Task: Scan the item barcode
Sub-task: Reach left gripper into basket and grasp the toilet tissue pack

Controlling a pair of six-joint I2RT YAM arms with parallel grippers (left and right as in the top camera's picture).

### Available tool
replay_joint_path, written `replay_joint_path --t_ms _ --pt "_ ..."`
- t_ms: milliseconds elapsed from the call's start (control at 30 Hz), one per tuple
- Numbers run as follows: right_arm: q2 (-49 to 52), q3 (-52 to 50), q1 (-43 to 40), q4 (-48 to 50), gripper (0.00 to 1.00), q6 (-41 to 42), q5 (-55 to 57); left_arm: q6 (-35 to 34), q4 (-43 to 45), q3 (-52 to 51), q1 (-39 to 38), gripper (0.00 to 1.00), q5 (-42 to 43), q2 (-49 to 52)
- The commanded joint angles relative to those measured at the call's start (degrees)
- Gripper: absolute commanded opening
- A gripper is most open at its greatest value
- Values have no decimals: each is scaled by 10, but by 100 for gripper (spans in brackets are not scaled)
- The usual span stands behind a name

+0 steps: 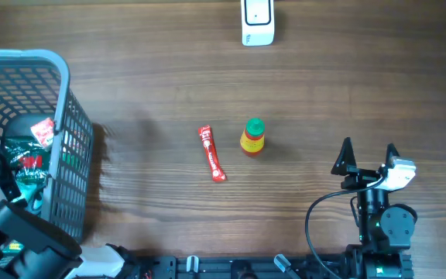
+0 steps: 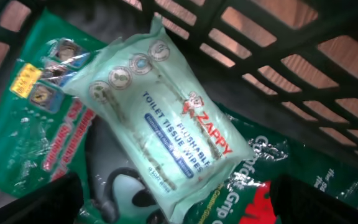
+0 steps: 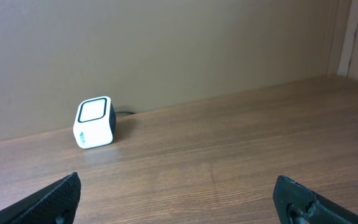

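Observation:
A pale green pack of Zappy flushable wipes (image 2: 166,118) lies inside the grey basket (image 1: 62,70), on top of dark green packets (image 2: 36,130). My left gripper (image 2: 179,208) hangs just above the wipes, open wide, its black fingers (image 2: 36,202) at either side with nothing between them. The white barcode scanner (image 1: 258,22) stands at the table's far edge and shows ahead to the left as the scanner (image 3: 95,122) in the right wrist view. My right gripper (image 1: 368,151) rests at the near right, open and empty, over bare wood.
A red sachet (image 1: 211,153) and a small bottle with a green cap (image 1: 252,137) sit mid-table. The basket's dark lattice wall (image 2: 260,37) rises close behind the wipes. A brown wall (image 3: 179,43) backs the table.

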Motion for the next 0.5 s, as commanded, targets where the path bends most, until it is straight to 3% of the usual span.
replay_joint_path --t_ms 0,267,300,400,467 --pt "1 0 3 3 100 -11 9 -15 43 -45 3 100 -12 0" --pt "1 0 3 3 100 -11 9 -15 129 -114 7 99 -5 43" --pt "1 0 3 3 100 -11 9 -11 128 -114 7 88 -3 49" --pt "0 0 3 3 100 -11 9 5 124 -114 7 38 -2 56" --pt "1 0 3 3 100 -11 9 5 123 -113 7 29 -2 47"
